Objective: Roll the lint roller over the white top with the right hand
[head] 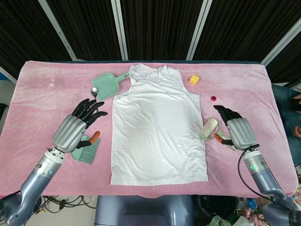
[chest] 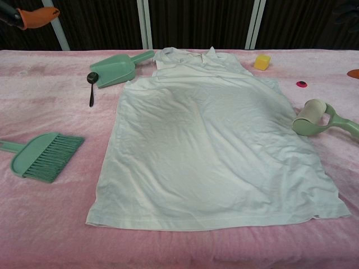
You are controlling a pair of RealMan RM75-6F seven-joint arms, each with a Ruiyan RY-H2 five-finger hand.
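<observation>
The white sleeveless top (head: pixel 157 127) (chest: pixel 210 145) lies flat in the middle of the pink table. The lint roller (head: pixel 209 129) (chest: pixel 313 117), a pale drum on a green handle, lies on the cloth at the top's right edge. My right hand (head: pixel 235 128) hovers over the roller's handle with its fingers spread, holding nothing. My left hand (head: pixel 77 126) floats open above the green brush, left of the top. In the chest view only an orange thumb tip (chest: pixel 35 15) of the left hand and a sliver of the right thumb (chest: pixel 353 73) show.
A green brush (chest: pixel 44 155) lies at the left, a green dustpan (head: pixel 107 84) and a black spoon (chest: pixel 91 81) at the back left. A yellow block (head: pixel 194 79) and a small red cap (head: pixel 213 98) sit at the back right. The pink cloth (head: pixel 42 89) covers the table.
</observation>
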